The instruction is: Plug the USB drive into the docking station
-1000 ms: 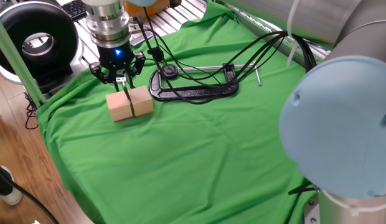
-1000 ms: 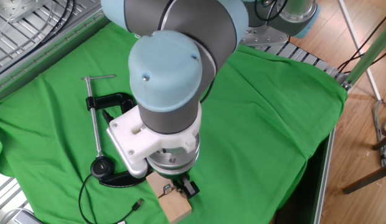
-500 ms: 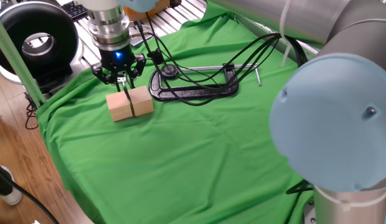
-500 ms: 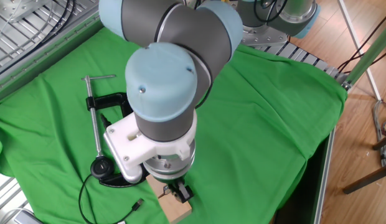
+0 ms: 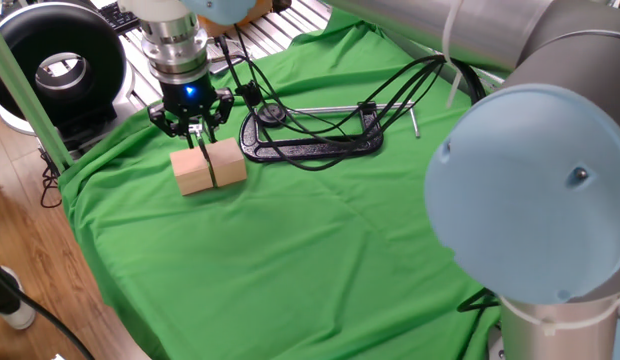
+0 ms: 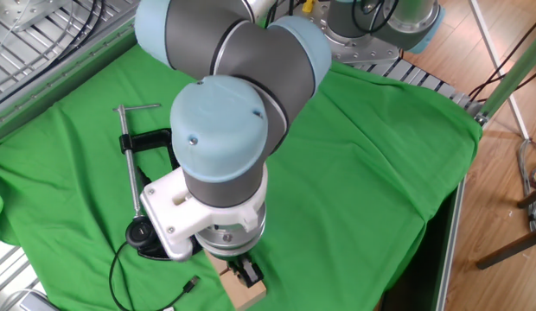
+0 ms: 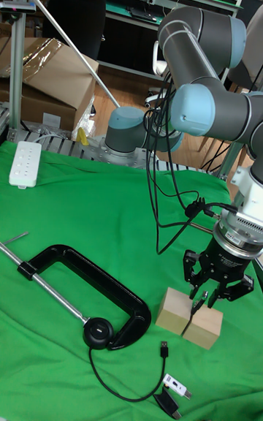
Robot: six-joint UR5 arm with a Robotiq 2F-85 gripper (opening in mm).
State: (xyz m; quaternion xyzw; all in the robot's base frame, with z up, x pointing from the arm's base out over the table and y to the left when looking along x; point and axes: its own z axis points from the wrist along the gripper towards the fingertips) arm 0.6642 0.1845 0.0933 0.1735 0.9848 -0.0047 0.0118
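Two wooden blocks (image 5: 208,166) lie side by side with a narrow gap between them. A slim dark stick, the USB drive (image 7: 196,308), stands in that gap. My gripper (image 7: 202,298) hangs straight over the gap, its fingertips (image 5: 202,141) drawn together on the stick's top. In the other fixed view my wrist hides part of the blocks (image 6: 245,294) and the drive. The docking station (image 7: 97,331), a round black puck, lies left of the blocks beside the clamp's foot, also seen as the docking station (image 5: 272,113) (image 6: 141,232). Its thin cable ends in a silver plug (image 7: 164,351).
A big black C-clamp (image 7: 80,278) (image 5: 310,142) lies on the green cloth beside the puck. A white power strip (image 7: 24,164) sits at the far left edge. Two small loose pieces (image 7: 172,394) lie near the front edge. Black cables (image 5: 390,85) hang off the arm.
The gripper stays at the gap between the blocks. The arm's elbow and wrist housing have swung slightly, filling more of both fixed views.
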